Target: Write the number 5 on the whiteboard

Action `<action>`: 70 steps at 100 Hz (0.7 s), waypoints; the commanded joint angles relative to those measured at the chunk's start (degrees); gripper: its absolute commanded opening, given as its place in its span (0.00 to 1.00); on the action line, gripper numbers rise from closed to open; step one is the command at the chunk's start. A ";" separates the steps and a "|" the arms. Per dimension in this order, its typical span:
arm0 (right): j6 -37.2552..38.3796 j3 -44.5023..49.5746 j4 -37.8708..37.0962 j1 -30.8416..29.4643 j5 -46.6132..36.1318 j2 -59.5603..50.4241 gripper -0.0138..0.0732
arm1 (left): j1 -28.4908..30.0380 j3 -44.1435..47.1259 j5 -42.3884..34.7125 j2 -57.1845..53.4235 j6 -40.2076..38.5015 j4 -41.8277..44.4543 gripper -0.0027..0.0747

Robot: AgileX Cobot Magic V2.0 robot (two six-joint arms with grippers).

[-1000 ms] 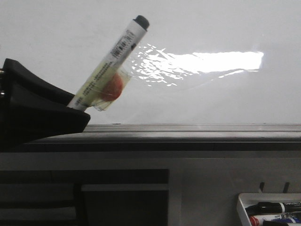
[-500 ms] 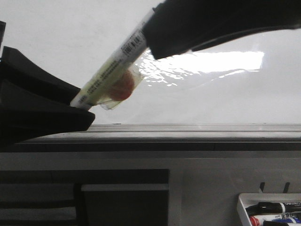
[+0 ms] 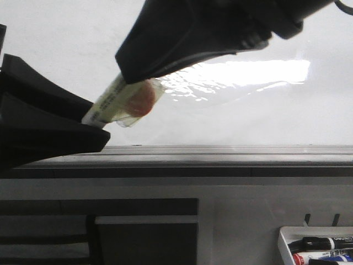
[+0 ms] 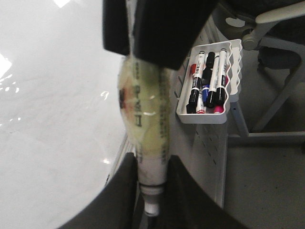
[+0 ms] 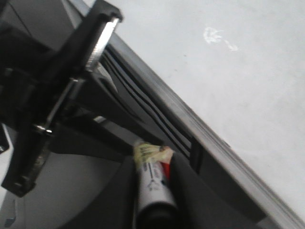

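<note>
A small white tray (image 3: 284, 238) sits at the lower right, below the board's edge, and holds several markers (image 4: 208, 81) with black, red and blue parts, lying side by side. The whiteboard (image 3: 265, 118) fills the far part of the scene, glossy with a bright glare patch, and its grey metal edge strip (image 3: 220, 150) runs across the near side. No drawn 5 shows on the board surface in view; the right half of the board is open and unmarked.

The left gripper (image 3: 91, 118) at the left has its jaws closed narrowly on the lower end of a marker (image 3: 118, 99), which tilts up to the right over the board's near edge. A clear tape wrap with a red spot (image 3: 142, 100) sits around the marker's middle. The right gripper (image 5: 153, 200) comes in from the upper right, its fingers on either side of the marker's upper end, gripping it.

Half a second ago the right gripper covered only the marker's cap end; now it reaches further down the barrel, close to the red spot.
</note>
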 commanded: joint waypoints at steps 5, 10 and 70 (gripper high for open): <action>-0.21 -2.01 -0.40 -0.19 -4.08 -0.69 0.09 | 0.02 -1.62 -3.71 -0.99 -0.40 -1.45 0.01; -0.21 -2.01 -0.40 -0.19 -4.08 -0.69 0.09 | 0.02 -1.62 -3.71 -0.99 -0.40 -1.45 0.01; -0.21 -2.23 6.54 -3.58 -2.80 -0.69 0.09 | 0.02 -1.62 -0.18 -4.90 -6.64 -3.02 0.60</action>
